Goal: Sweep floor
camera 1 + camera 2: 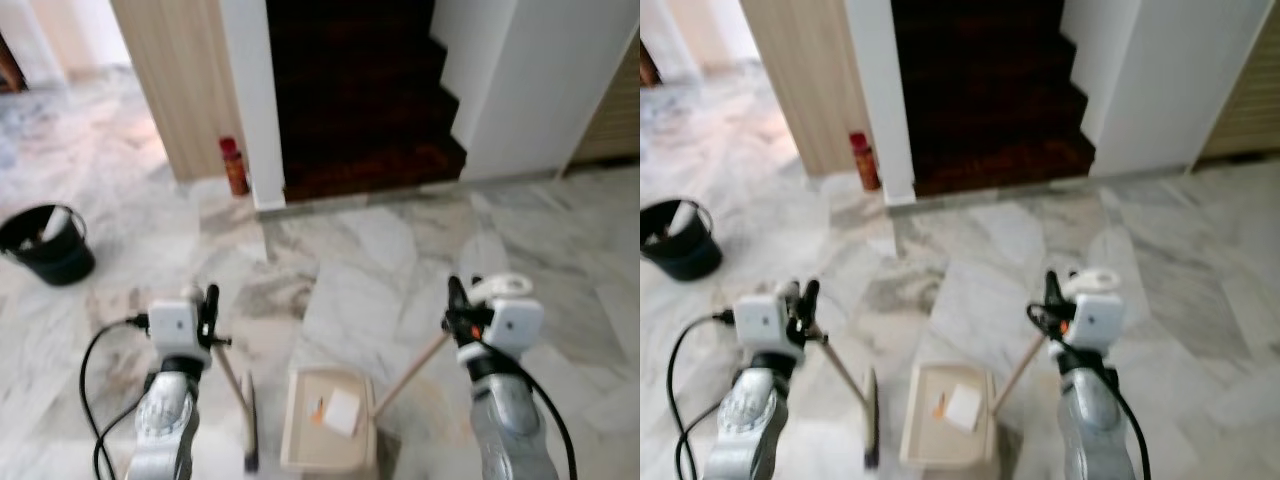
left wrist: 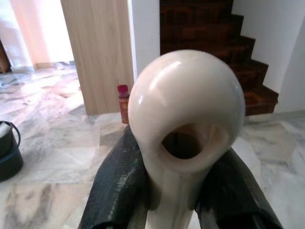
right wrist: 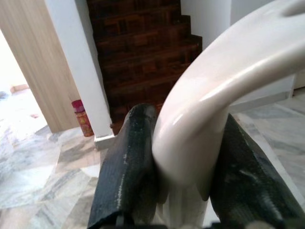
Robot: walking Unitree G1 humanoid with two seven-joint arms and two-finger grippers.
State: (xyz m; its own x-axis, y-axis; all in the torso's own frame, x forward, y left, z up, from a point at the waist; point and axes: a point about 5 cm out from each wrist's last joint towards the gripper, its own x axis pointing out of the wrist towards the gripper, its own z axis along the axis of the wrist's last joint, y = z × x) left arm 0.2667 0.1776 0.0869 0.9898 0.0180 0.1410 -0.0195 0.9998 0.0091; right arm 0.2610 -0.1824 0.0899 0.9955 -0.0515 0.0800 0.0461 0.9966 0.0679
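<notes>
At the far left of the head views a black bucket [image 1: 47, 245] stands on the marble floor [image 1: 560, 250], well apart from the robot. Nearer in, the left gripper [image 1: 211, 305] is clamped on the handle of a broom [image 1: 248, 425], whose thin stick slants down to a dark brush head resting on the floor just beside the dustpan [image 1: 328, 432]. The left wrist view adds what the head views cannot give: the two black fingers [image 2: 114, 191] press against either side of a cream, rounded handle end with a hanging hole through it.

The dustpan sits on the floor between the two arms, a cream tray holding a white scrap of paper [image 1: 342, 410] and a small orange bit. Its long handle rises at a slant to the right gripper [image 1: 456, 300], which is closed around it. The right wrist view shows the grip closely: black fingers [image 3: 126, 176] on both sides of a curved cream handle top.

The floor is pale grey-and-white veined marble tile. Behind it, a wooden panel [image 1: 185, 80] and a white pillar [image 1: 250, 100] stand to the left of a dark wooden staircase [image 1: 365, 100], with white walls to its right. A red bottle [image 1: 234, 166] stands on the floor at the foot of the panel, just beside the pillar. The head views are slightly blurred.
</notes>
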